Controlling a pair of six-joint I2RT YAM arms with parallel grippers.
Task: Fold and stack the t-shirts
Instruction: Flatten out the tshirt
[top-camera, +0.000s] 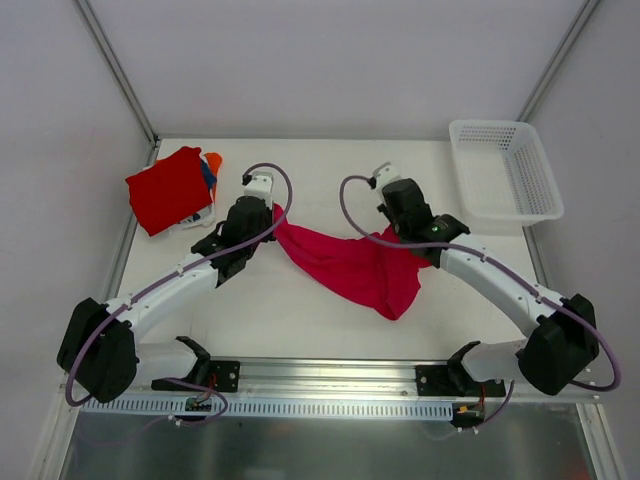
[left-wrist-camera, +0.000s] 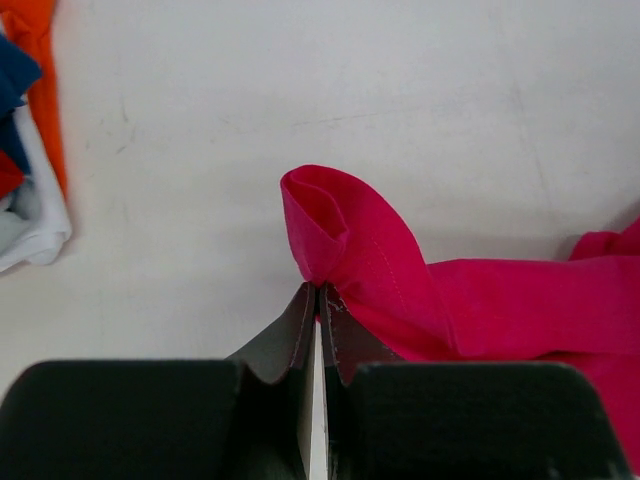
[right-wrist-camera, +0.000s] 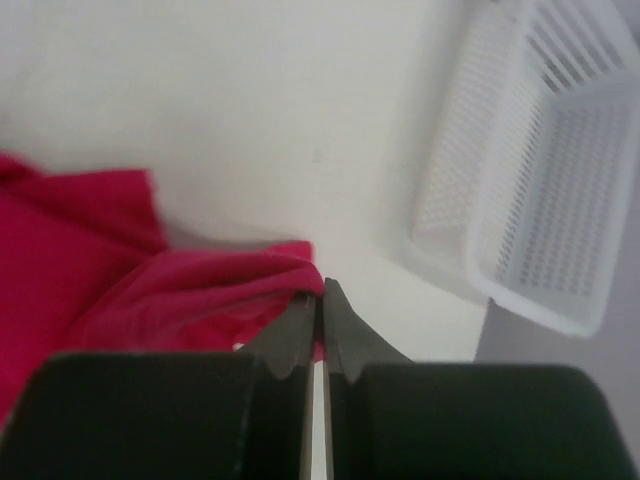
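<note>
Sagging soft magenta t-shirt (top-camera: 352, 268), rumpled

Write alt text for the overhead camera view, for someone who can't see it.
The left gripper and right gripper, both shut, each pinch one end of a magenta-pink t-shirt over a white table. A stack of folded shirts, red on top, lies at the far left; a white mesh basket sits at the far right.
</note>
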